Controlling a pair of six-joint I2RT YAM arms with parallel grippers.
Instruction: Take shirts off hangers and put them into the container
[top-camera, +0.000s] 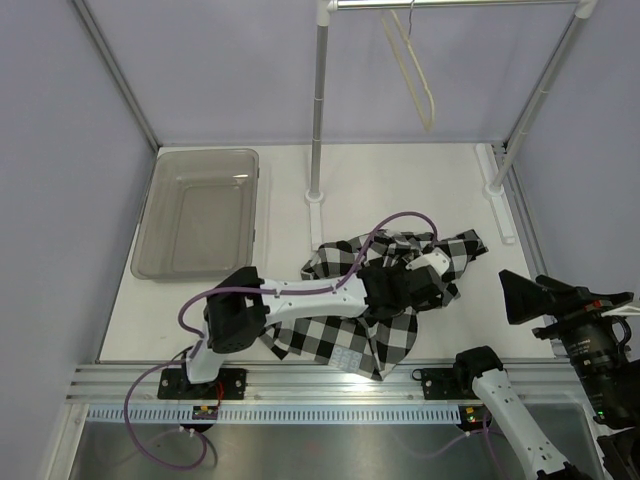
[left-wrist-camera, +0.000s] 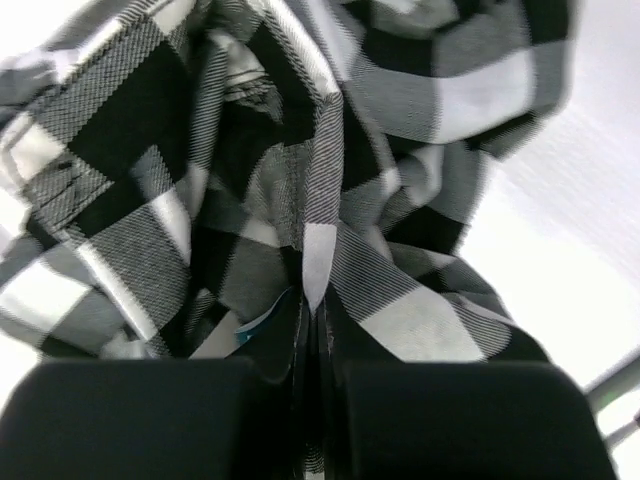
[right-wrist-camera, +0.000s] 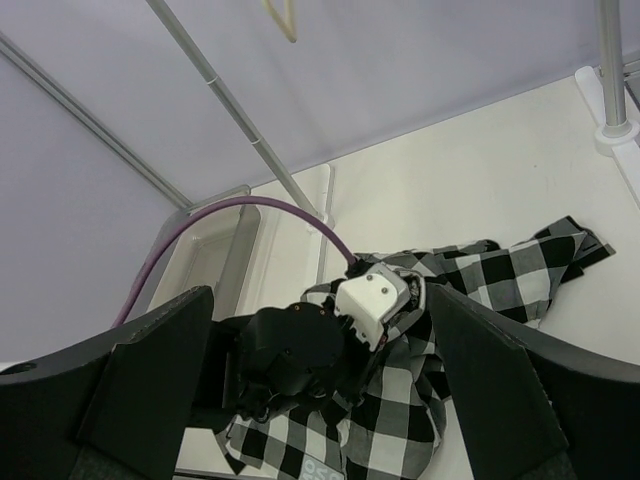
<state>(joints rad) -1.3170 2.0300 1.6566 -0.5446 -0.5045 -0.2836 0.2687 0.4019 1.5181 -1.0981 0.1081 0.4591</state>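
The checked shirt (top-camera: 340, 345) lies crumpled mid-table, with the left gripper (left-wrist-camera: 312, 320) pinched shut on one thin fold and the right gripper (right-wrist-camera: 320, 295) wide open, holding nothing. Lifted by so little cloth, I'd say it may slip free, or trail outside the container (top-camera: 205, 153).

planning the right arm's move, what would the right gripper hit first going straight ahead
The right gripper would likely meet the left arm's wrist first, sitting on the shirt; depth is unclear.
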